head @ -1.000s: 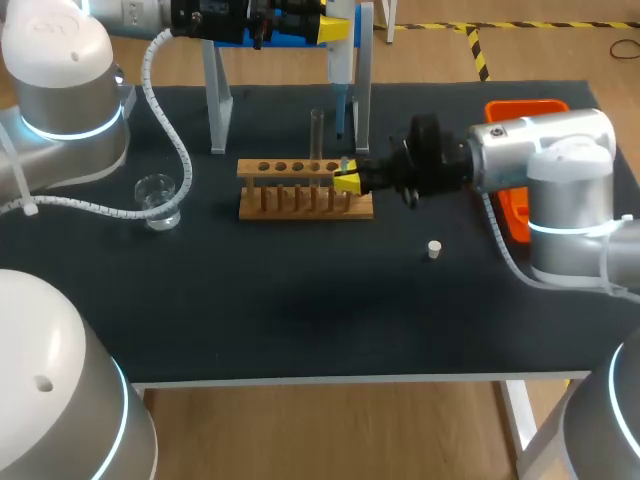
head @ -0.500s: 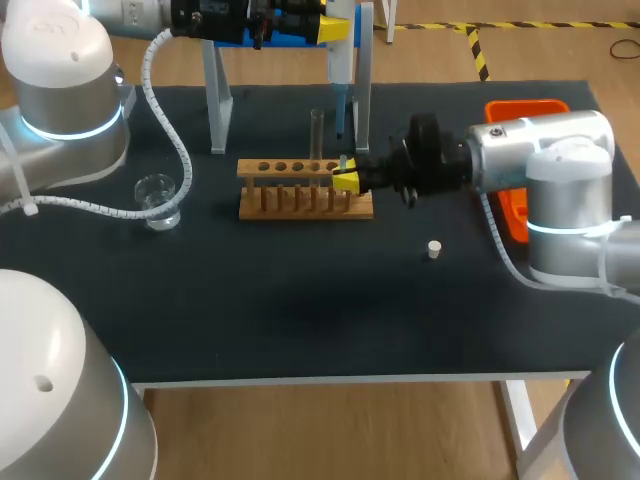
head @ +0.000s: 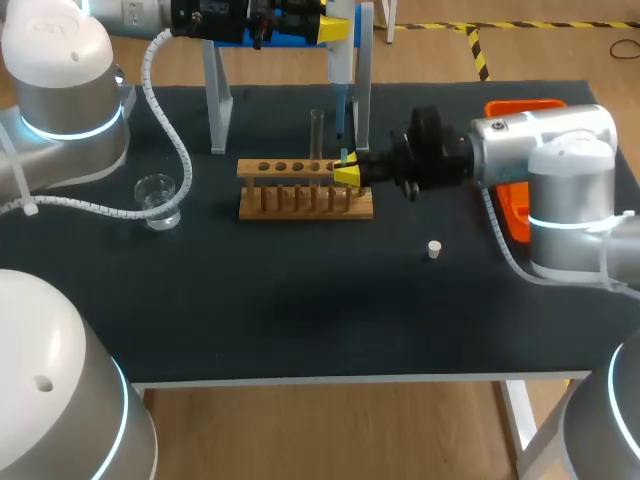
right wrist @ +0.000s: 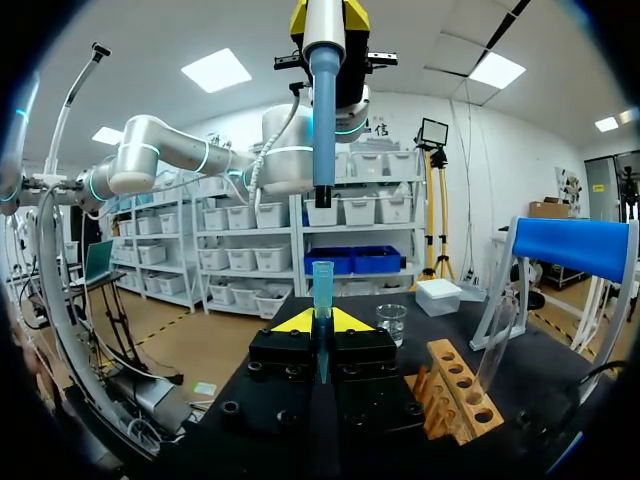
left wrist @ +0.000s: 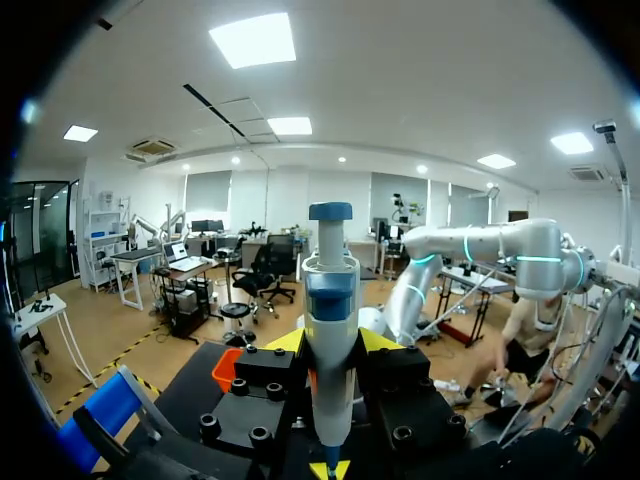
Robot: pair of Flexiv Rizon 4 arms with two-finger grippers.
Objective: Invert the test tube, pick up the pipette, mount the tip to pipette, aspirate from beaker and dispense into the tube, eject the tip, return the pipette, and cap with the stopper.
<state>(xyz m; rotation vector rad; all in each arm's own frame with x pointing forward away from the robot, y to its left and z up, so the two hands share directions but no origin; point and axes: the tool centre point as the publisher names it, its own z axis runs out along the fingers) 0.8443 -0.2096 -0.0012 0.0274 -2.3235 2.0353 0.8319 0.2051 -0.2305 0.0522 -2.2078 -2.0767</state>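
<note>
My left gripper (head: 337, 28) is shut on a white and blue pipette (head: 341, 75), which hangs upright over the back of the table. In the left wrist view the pipette (left wrist: 329, 330) stands between the yellow fingertips (left wrist: 378, 340). Right below its end, my right gripper (head: 347, 176) is shut on a teal pipette tip (head: 345, 157), beside the right end of the wooden rack (head: 305, 190). The right wrist view shows the tip (right wrist: 322, 295) upright in the right gripper (right wrist: 320, 322), with the pipette (right wrist: 323, 110) a short gap above it. A clear test tube (head: 317, 135) stands in the rack. A glass beaker (head: 157, 197) and a white stopper (head: 433, 248) sit on the mat.
An orange tray (head: 515, 205) lies at the table's right edge, partly behind my right arm. A stand with a blue top and grey legs (head: 216, 100) rises at the back, just behind the rack. The dark mat (head: 300, 290) stretches to the front edge.
My right gripper has risen a little with the tip, bringing it closer under the pipette's end. The left arm and the pipette have stayed put.
</note>
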